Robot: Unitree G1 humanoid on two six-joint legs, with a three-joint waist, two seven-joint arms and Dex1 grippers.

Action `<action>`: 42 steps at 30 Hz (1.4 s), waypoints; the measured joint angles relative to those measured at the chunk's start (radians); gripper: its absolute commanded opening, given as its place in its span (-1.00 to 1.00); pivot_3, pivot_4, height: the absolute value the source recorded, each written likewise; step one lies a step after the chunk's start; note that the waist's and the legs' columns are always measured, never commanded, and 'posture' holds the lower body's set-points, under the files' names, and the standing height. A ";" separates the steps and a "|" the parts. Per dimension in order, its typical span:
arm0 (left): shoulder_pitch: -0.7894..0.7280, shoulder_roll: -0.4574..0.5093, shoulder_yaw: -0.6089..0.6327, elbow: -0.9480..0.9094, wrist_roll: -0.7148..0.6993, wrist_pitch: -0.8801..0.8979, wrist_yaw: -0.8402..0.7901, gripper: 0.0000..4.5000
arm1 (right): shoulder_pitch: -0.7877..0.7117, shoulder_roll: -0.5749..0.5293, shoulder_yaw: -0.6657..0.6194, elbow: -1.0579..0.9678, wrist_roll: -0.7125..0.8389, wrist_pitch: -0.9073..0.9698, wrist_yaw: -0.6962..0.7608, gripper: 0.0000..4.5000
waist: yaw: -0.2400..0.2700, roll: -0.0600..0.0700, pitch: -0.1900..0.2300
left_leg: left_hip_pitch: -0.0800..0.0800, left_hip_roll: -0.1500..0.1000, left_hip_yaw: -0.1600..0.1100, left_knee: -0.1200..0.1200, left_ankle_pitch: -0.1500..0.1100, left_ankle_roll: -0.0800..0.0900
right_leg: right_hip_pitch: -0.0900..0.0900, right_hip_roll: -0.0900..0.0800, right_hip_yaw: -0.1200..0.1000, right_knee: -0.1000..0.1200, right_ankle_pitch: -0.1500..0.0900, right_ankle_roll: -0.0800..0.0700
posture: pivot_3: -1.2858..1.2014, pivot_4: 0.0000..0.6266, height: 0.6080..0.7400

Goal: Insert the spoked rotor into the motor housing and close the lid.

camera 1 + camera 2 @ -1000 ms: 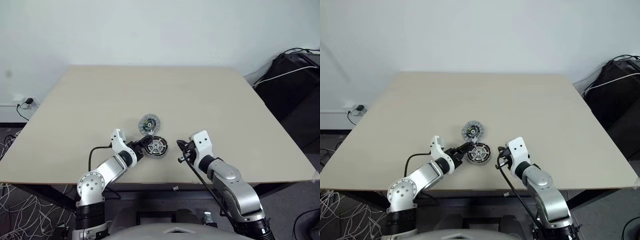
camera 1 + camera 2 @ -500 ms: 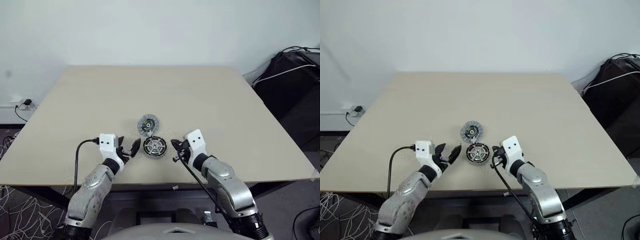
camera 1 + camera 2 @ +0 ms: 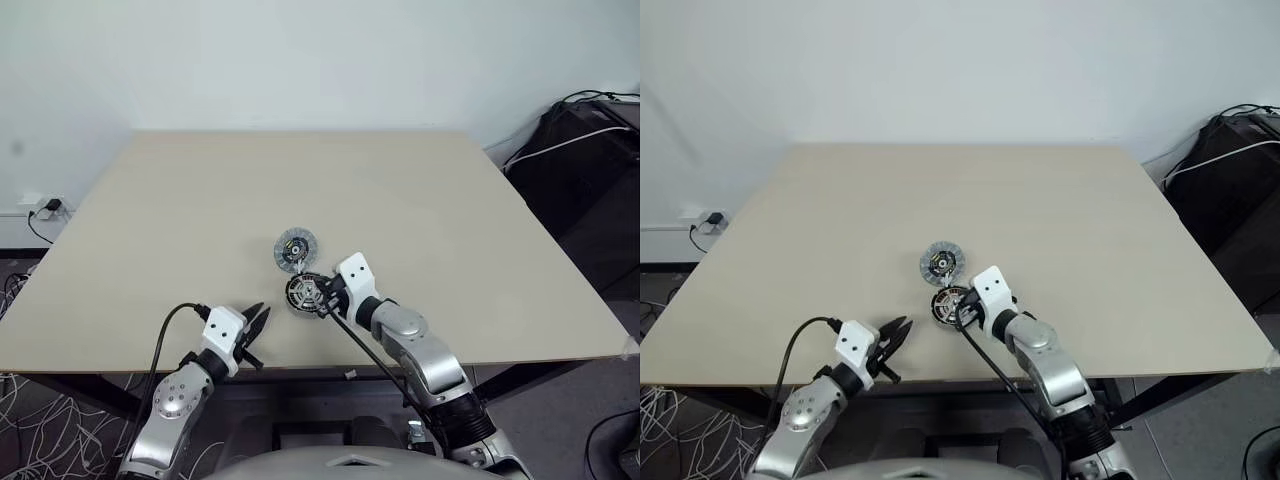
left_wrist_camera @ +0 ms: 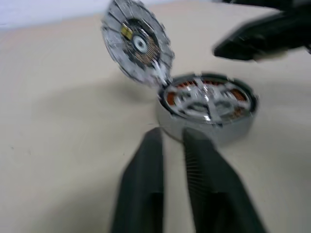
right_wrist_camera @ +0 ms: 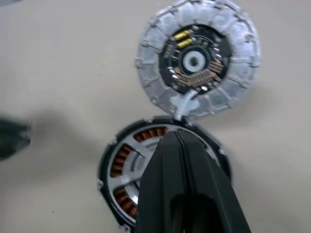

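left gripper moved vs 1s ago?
Yes. The left gripper has pulled back from the spoked rotor toward the table's near edge.

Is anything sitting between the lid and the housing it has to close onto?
Yes: the right gripper, jaws shut, is over the housing and the rotor in it, right where the lid would come down.

The left gripper (image 3: 256, 322) sits low near the table's front edge, fingers (image 4: 146, 184) nearly together. The right gripper (image 3: 318, 296) reaches forward-left, fingers (image 5: 182, 170) pressed shut.
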 measured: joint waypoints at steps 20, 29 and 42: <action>-0.012 -0.080 -0.009 -0.034 -0.021 0.046 -0.034 -0.99 | -0.099 0.015 0.041 0.202 -0.053 -0.029 0.070 -1.00 | -0.007 0.003 -0.001 | 0.004 -0.001 0.000 0.001 0.001 0.001 | 0.003 0.001 0.000 0.002 0.001 0.001 | 0.03 -1.00 1.00; -0.001 -0.081 -0.006 -0.037 -0.042 0.048 -0.051 -1.00 | -0.182 -0.231 0.209 -0.018 -0.141 -0.001 0.306 -0.92 | -0.010 0.003 -0.001 | 0.004 -0.002 0.000 0.002 0.001 0.001 | 0.004 0.002 -0.001 0.002 0.001 0.001 | 0.03 -1.00 1.00; 0.019 -0.092 0.014 -0.036 -0.041 0.052 -0.028 -1.00 | -0.325 -0.308 0.318 0.033 -0.269 -0.053 0.455 0.27 | -0.002 0.002 -0.002 | 0.004 -0.002 0.000 0.003 0.001 0.001 | 0.004 0.002 -0.001 0.002 0.001 0.002 | 0.03 -1.00 1.00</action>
